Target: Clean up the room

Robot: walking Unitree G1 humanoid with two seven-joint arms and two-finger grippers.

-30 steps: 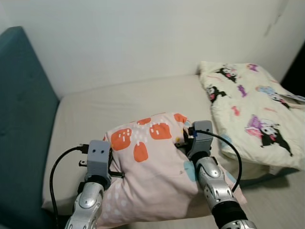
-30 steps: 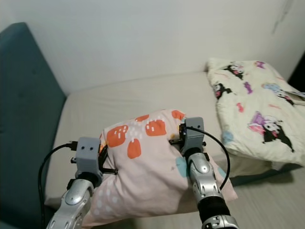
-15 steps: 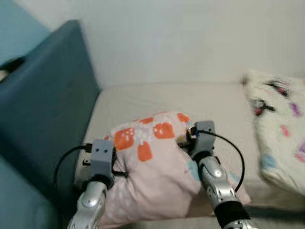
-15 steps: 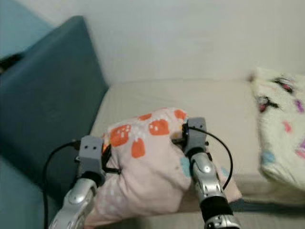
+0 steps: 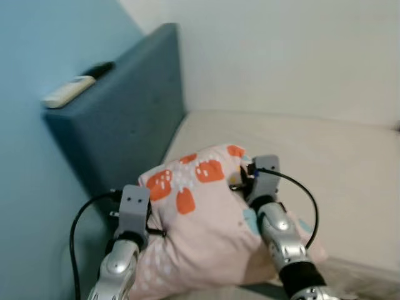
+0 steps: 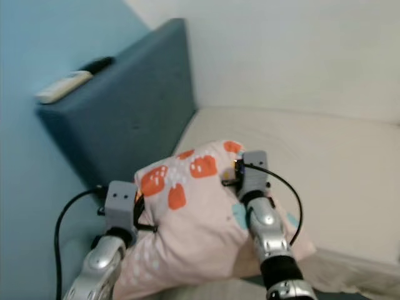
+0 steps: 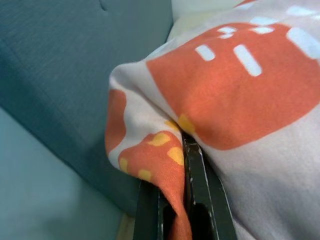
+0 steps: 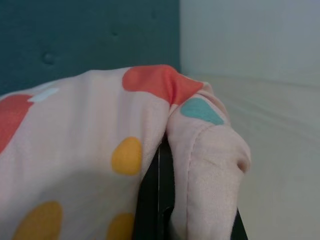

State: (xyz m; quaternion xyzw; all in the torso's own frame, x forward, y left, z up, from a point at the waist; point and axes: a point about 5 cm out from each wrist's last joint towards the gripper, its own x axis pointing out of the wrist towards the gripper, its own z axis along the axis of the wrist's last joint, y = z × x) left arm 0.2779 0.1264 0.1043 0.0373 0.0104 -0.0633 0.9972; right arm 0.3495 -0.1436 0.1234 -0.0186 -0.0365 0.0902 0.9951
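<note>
Both arms are raised in front of the robot with a pink pillow (image 5: 206,219) carried between them, its cover printed with orange blotches, small white dashes, yellow dots and a few teal spots. The pillow hangs above the near edge of a beige mattress (image 5: 337,169), close to the corner where a dark teal upholstered headboard (image 5: 125,125) meets the white wall (image 5: 281,56). The left gripper (image 7: 172,220) is at the pillow's left side, its two black fingers (image 7: 197,190) pinched together on a fold of the orange-and-yellow fabric, which bunches up between them. The right gripper (image 8: 160,200) is at the pillow's upper right corner, its fingers likewise clamped on a gathered ridge of the cover (a teal spot and a red-orange patch sit right at the pinch), so that the cloth rolls over one finger. In the head views the grey wrist housings press against either flank of the pillow and black cables loop from each. On top of the headboard lies a white remote control (image 5: 67,92), with a dark slim object (image 5: 99,69) just behind it; what that is cannot be told. To the left of the headboard is a light blue wall (image 5: 31,156)
</note>
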